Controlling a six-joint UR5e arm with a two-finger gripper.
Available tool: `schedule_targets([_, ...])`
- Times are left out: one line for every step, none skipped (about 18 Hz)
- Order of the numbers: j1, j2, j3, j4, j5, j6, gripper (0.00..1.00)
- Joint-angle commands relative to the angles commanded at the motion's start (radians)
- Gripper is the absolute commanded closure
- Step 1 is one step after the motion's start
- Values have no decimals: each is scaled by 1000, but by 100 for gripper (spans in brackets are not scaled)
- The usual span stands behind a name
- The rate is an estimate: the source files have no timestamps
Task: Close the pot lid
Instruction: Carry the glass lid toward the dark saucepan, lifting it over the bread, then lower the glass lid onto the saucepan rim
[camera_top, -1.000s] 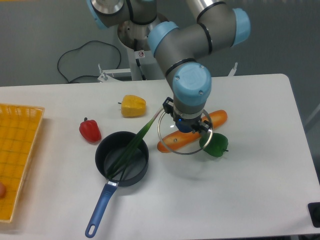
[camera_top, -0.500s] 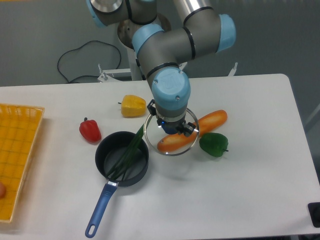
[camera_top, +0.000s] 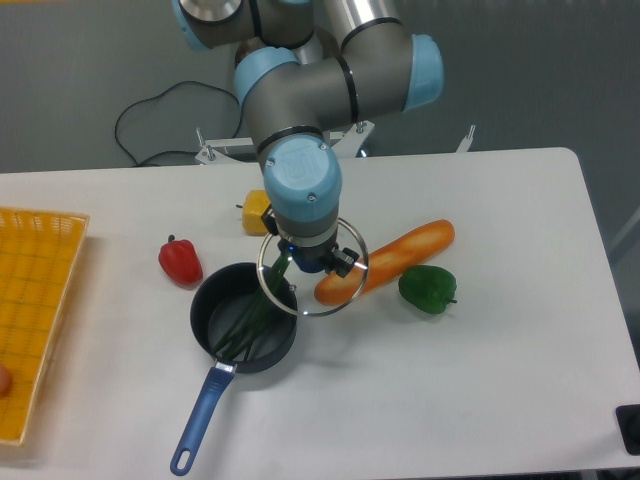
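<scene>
I carry the pot lid (camera_top: 312, 279) in my pincer (camera_top: 308, 262), which is clamped on its blue centre knob (mostly hidden under my wrist), the glass disc hanging level below me, clear of the worktop (camera_top: 480, 360). The pot (camera_top: 244, 318) sits open just down and to the left of the lid in the camera's view; the lid's left rim already overlaps the pot's right rim from above, but the centres are not yet lined up. So what remains, as I judge it, is a short carry further that way, then a descent. The pot's long blue handle runs away toward the near-left, out of my path. Green stalks (camera_top: 258, 305) stick out over the pot's right rim and could keep the lid from seating flat.

Compared with half a second ago, I have carried the lid leftward, off the carrot (camera_top: 385, 262) and toward the pot; the green pepper (camera_top: 428, 288) and the red pepper (camera_top: 180, 260) have not moved.
</scene>
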Motion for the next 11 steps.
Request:
schedule_targets([-6,0,3,2,-2,-2,50])
schedule_targets([-6,0,6,2,-5,-3,50])
schedule_targets([-8,-2,6,3,-11,-6,50])
schedule_targets([-9,-5,5,3,-15,-23,50])
schedule_targets([-11,-3,6,5,-20,-43,50])
schedule_targets([-15,-3,12,8,-32,-58,50])
schedule_targets([-20,-6,27,6,-47,-75,50])
schedule_targets([-23,-8,32,6,-52,-92,50])
schedule_targets([-25,-8,32,6,-52,-100,50])
schedule_targets([-26,-11,31,6,-52,-101,50])
schedule_targets([-26,-11,29,6,-52,-103,50])
